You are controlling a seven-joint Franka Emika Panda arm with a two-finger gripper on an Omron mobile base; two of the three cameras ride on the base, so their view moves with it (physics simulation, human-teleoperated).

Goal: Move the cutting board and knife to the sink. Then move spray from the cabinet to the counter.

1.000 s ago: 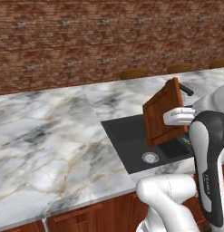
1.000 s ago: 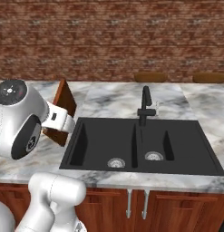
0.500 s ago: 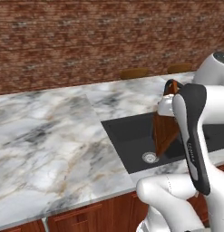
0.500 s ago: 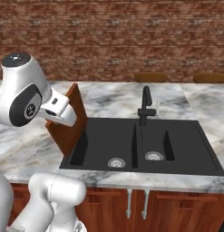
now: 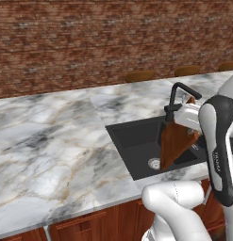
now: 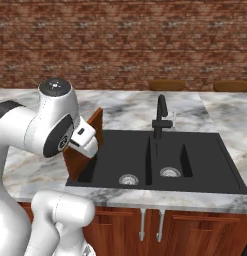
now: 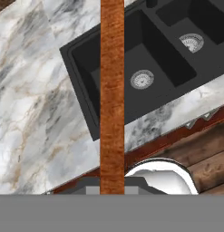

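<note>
The gripper (image 6: 90, 142) is clamping the cutting board (image 6: 85, 155), its jaws pinched together on the board's edge. In the right base view the grip sits at middle left, the board hanging edge-up and tilted, its lower end dipping over the left rim of the sink (image 6: 205, 172). In the left base view the gripper (image 5: 186, 117) is holding the board (image 5: 177, 143) at middle right, in front of the black faucet (image 5: 177, 96). The board is showing as a flat reddish-brown wooden slab with visible grain; in the hand view it is running edge-on as a narrow vertical strip (image 7: 112, 90) down the centre of the frame, crossing the sink's left basin.

The sink (image 7: 168, 59) is lying behind it as a matte black double basin with two round steel drains (image 7: 142, 79), one per bowl. The marble counter (image 5: 52, 141) is spreading over the left half of the left base view, white and grey with brownish veins. A brick wall (image 6: 120, 45) is filling the upper part of both base views, and wooden cabinet fronts (image 6: 185, 232) with slim silver handles are showing along the bottom of the right base view.
</note>
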